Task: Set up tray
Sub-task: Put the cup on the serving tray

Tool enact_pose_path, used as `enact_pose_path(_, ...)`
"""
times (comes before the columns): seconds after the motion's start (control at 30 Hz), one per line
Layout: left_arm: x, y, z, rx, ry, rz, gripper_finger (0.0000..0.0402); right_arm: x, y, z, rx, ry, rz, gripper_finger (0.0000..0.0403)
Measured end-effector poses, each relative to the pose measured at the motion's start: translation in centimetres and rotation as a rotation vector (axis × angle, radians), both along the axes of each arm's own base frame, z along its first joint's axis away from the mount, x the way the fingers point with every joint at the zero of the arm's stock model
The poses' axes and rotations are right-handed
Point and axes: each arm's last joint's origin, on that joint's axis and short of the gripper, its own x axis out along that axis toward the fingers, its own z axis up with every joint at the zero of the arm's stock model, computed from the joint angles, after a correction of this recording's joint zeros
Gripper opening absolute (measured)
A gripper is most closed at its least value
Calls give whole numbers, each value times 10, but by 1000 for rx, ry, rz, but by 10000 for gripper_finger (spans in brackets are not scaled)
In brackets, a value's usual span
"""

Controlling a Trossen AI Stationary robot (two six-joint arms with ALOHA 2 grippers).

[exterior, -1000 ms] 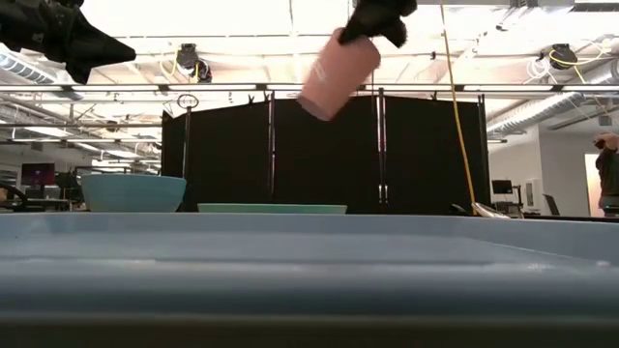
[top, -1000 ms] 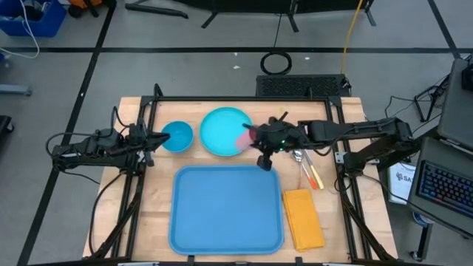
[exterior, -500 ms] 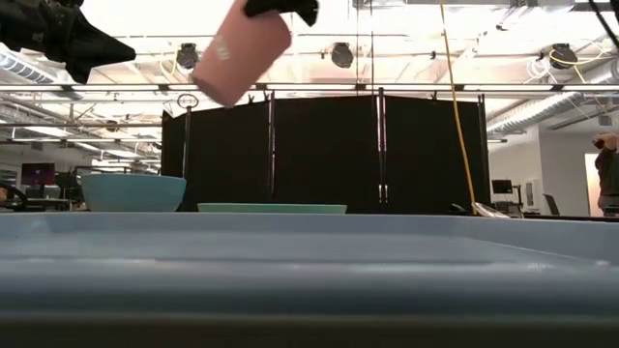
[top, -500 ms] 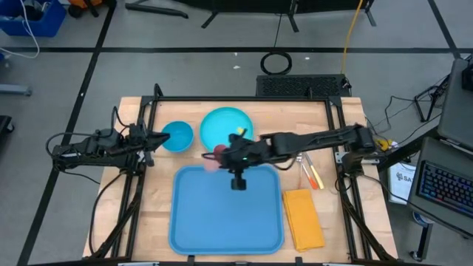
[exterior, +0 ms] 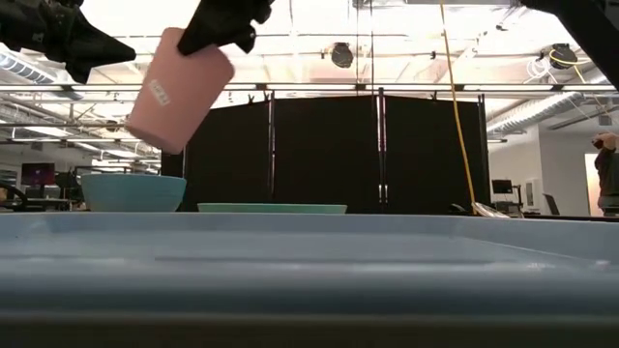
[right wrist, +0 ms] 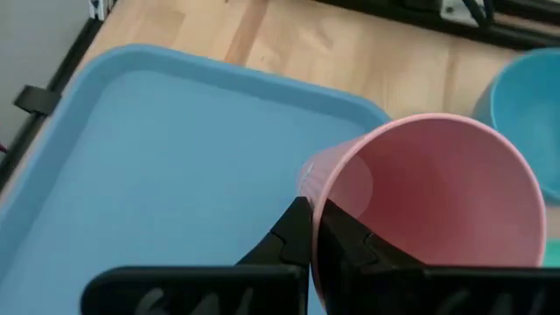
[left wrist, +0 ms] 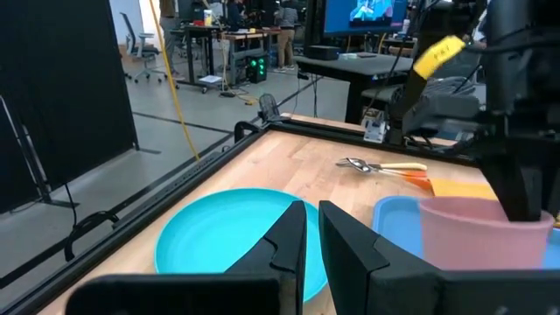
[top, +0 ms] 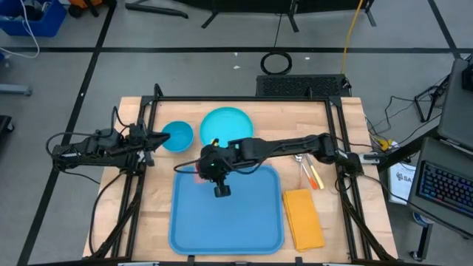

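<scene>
High view, right end effector (top: 208, 169): reaches across the table, over the tray's far left corner.
Grip: clamped shut on the rim of a pink cup (right wrist: 429, 210); cup tilted, held in the air.
Tray (top: 244, 222): flat on the table (top: 340, 222), near edge, centre.
Left end effector (top: 157, 138): beside the small blue bowl (top: 179, 135); fingers slightly parted, nothing between them.
Cyan plate (top: 229, 125): behind the tray.
Yellow cloth (top: 303, 218): right of the tray.

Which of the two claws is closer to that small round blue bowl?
The left claw: it sits right beside the small round blue bowl. The right claw is farther off, over the blue tray's corner, holding a pink cup.
</scene>
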Motion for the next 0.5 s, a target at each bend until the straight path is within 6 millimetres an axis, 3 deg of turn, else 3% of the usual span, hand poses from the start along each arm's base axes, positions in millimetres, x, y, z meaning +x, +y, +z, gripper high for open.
enact_pose_path(0.2,0,0,0,-7,-2,1,35,11,-3,-14,-12,-9,13,0)
enact_pose_path(0.5,0,0,-1,-10,6,0,35,16,3,-55,-10,134,109,0)
